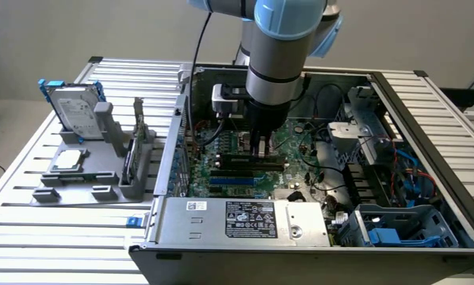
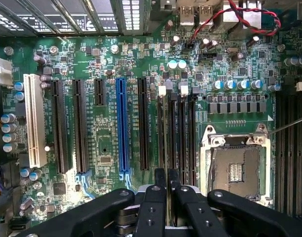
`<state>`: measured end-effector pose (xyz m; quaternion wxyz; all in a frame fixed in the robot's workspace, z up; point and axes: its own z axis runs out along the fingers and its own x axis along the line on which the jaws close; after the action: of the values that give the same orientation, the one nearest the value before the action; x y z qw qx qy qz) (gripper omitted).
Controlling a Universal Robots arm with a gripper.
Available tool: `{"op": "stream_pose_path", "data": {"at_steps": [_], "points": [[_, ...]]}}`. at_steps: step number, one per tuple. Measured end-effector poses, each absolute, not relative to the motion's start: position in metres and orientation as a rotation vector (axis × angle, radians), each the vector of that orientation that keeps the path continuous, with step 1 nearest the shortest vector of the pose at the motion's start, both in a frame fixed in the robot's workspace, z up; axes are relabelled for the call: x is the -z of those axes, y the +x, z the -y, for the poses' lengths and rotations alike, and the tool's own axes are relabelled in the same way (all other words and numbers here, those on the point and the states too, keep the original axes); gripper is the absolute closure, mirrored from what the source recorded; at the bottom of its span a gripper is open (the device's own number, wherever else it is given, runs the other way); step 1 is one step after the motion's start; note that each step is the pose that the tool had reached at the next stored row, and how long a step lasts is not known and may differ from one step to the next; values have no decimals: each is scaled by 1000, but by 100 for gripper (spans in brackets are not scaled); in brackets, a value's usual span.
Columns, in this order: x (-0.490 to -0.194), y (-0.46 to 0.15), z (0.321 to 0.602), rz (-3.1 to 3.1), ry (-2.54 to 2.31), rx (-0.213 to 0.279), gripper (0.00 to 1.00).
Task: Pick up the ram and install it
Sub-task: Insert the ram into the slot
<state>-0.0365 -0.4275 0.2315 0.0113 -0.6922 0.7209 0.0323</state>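
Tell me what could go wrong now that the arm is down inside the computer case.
1. The hand pinches the ram edge-on over the black memory slots. If it is slightly off a slot's line, pressing could bend it or strain the motherboard.
2. The open processor socket sits right beside those slots, so sideways drift could strike it.

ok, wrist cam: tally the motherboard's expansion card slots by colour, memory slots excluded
White slot: 1
Blue slot: 1
Black slots: 4, one of them short
Total: 6
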Motion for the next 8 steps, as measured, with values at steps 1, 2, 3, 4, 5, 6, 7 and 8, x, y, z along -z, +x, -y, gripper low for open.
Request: {"op": "stream_pose_path", "data": {"at_steps": [1, 2, 3, 4, 5, 6, 7, 8], "points": [[-231, -36, 428, -2249, -2159, -101, 86], [-231, -36, 428, -2249, -2159, -101, 86], [-231, -36, 427, -2249, -2159, -101, 86], [-230, -36, 427, -2249, -2159, -101, 86], [-230, -36, 427, -2249, -2159, -100, 86], [-230, -36, 428, -2249, -2159, -100, 86], [-229, -36, 427, -2249, -2159, -100, 86], [-229, -36, 427, -2249, -2159, -100, 86]]}}
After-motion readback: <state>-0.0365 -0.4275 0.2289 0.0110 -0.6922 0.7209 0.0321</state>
